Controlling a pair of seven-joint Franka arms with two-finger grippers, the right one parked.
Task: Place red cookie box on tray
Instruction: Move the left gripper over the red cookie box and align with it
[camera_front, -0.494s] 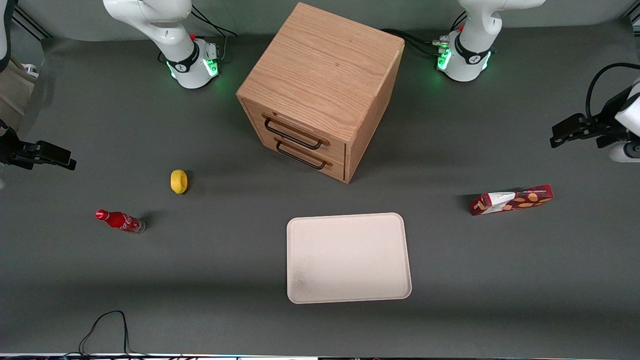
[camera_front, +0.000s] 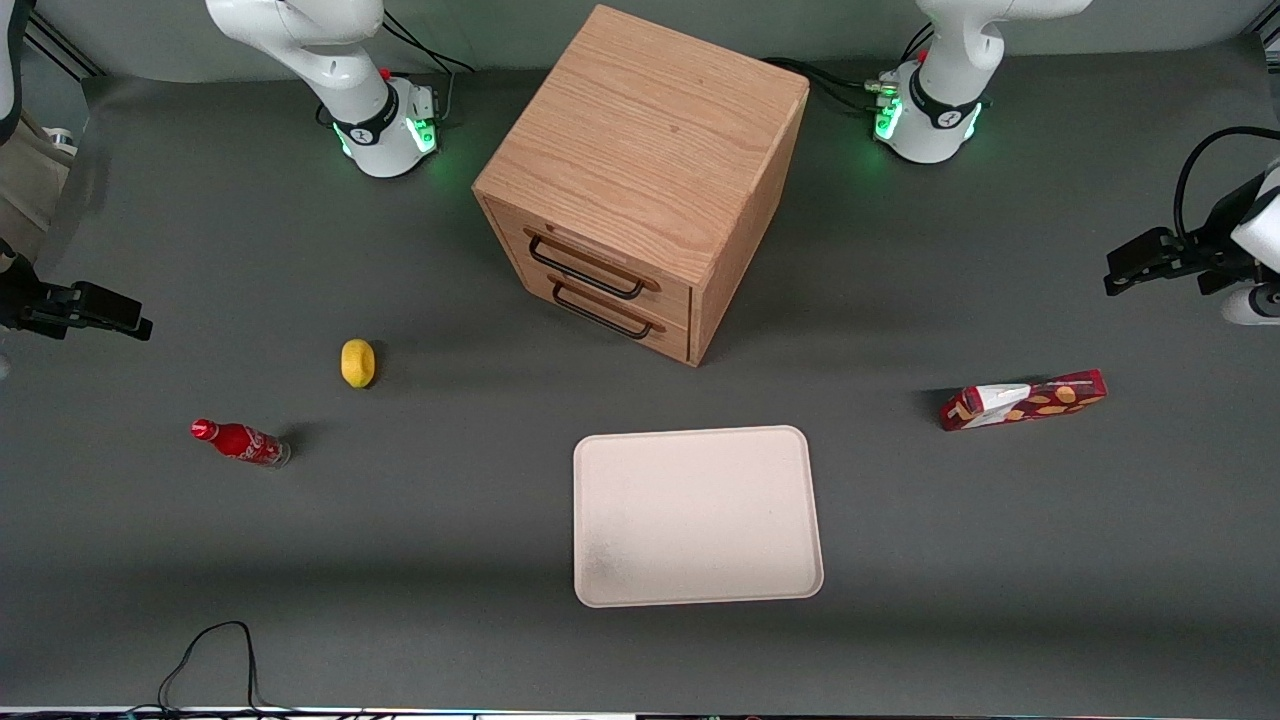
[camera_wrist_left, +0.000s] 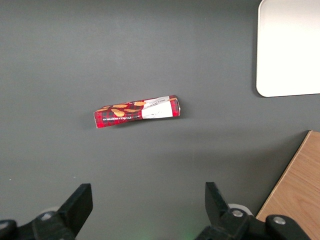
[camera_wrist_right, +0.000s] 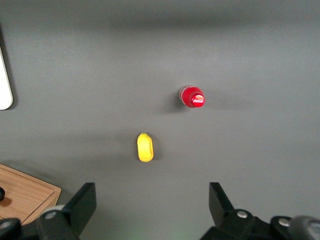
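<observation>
The long dark-red cardboard cookie box (camera_front: 1023, 400) with golden cookie pictures and a white patch lies flat on the grey tabletop (camera_front: 1000, 560), toward the working arm's end. It is well apart from the large flat cream-white rectangular tray (camera_front: 697, 515), which sits near the middle of the tabletop, close to the edge nearest the front camera. Nothing lies on the tray.

The black pincer (camera_front: 1135, 264) of the left arm hangs above the tabletop near the edge at the working arm's end, farther from the front camera than the cookie box and not touching it. In the left wrist view the pincer (camera_wrist_left: 148, 210) has its two fingers (camera_wrist_left: 79, 202) wide apart, holding nothing, and the cookie box (camera_wrist_left: 136, 111) shows between them lower down on the tabletop, with a corner of the tray (camera_wrist_left: 290, 50) also seen.

A light wooden cabinet (camera_front: 640, 180) with two drawers stands farther from the front camera than the tray. A small yellow lemon (camera_front: 358, 362) and a small red cola bottle (camera_front: 240, 442) lie toward the parked arm's end.
</observation>
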